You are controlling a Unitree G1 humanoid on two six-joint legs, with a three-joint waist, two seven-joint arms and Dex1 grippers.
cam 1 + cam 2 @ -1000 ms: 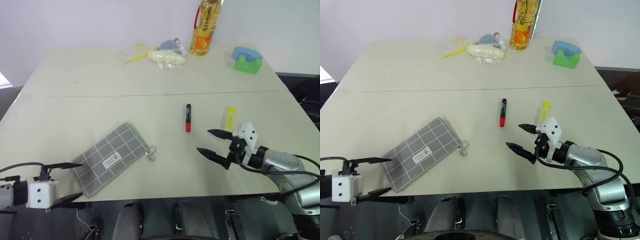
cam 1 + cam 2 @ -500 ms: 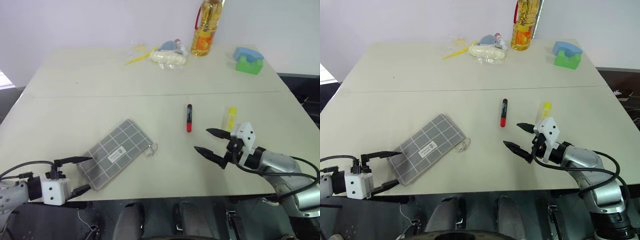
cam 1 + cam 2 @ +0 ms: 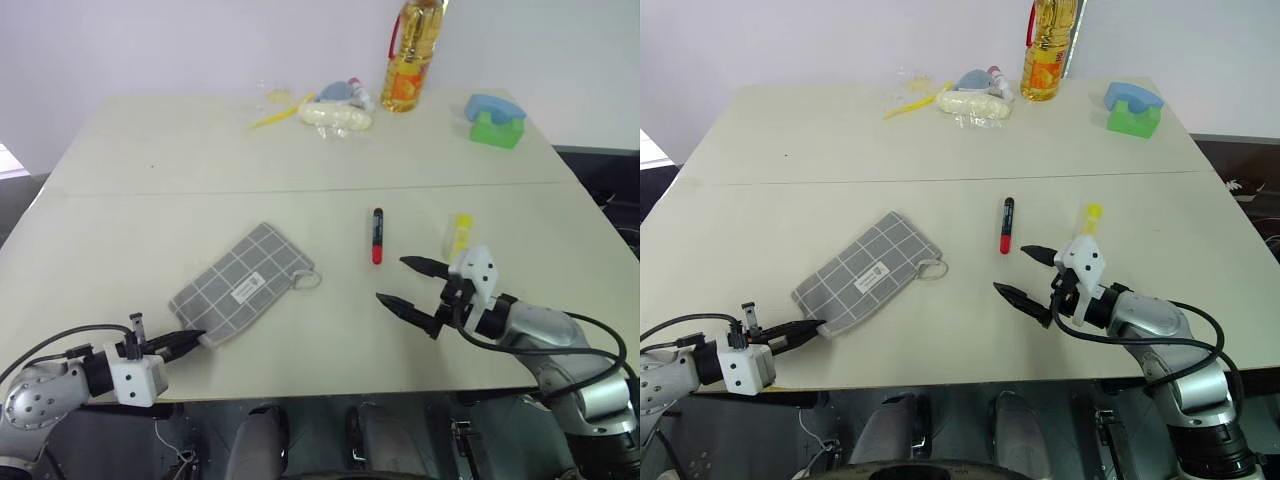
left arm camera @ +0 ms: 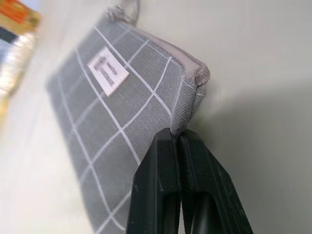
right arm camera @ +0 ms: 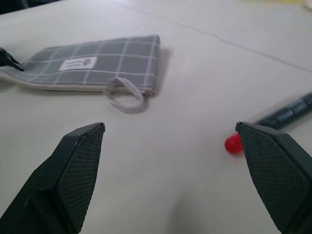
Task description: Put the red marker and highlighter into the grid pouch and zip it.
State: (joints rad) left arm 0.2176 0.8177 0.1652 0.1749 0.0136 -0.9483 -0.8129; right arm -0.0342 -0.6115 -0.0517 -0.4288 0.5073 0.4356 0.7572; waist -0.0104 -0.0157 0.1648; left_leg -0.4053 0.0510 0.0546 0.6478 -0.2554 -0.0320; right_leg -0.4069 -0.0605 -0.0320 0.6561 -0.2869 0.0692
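Near the front edge of the bench [image 3: 130,230], toward its left side, the grid pouch [image 3: 243,283] is lying flat at a slant, its near corner close to the bench's front edge. That corner is clamped by the left pincer [image 3: 190,340], whose two black fingers are pressed together on the fabric edge, as is seen in the left wrist view [image 4: 181,146]. Open bench surface is left between the pouch and the red marker [image 3: 377,235], which is lying at the centre, well apart from the pouch. The highlighter [image 3: 459,233] is lying just to the right of the marker. The right pincer [image 3: 408,284] is held spread wide above the bench, near the marker and highlighter, with nothing between its fingers. The far edge is occupied by an oil bottle [image 3: 411,55], a plastic bag of items [image 3: 334,108] and a green and blue block [image 3: 495,120].

Compared with a second ago, the left pincer has been shut from fully open, and the pouch has been shifted away from the front edge and a little to the right. The right pincer has been kept spread.

The pouch is grey woven fabric crossed by white lines, with a white label [image 4: 107,73] and a ring pull [image 5: 125,94]. The marker is slim, black with a red end; the highlighter is short and translucent yellow.
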